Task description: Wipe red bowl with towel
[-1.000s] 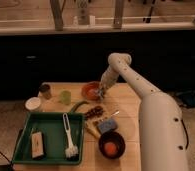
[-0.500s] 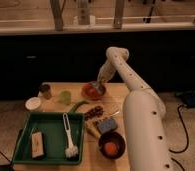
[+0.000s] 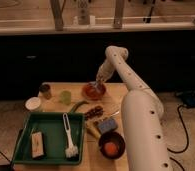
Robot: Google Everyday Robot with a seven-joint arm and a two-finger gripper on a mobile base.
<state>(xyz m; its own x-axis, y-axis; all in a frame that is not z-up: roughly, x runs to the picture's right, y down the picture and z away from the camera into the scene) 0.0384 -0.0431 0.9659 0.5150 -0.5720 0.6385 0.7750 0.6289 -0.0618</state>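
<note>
Gripper [image 3: 98,83] hangs just over the red bowl [image 3: 93,92], likely placed for wiping inside; can't tell its grip state.

We find the gripper [image 3: 97,84] just over the far bowl [image 3: 93,92], which sits at twelve o'clock on the table [image 3: 53,107]. A cup [image 3: 65,96] stands at that bowl's nine o'clock. The tray [image 3: 51,131] fills the table's seven o'clock, with a brush [image 3: 68,137] lying in its right half. At five o'clock sits the near bowl [image 3: 120,141], with a sponge [image 3: 107,125] at its twelve.
</note>
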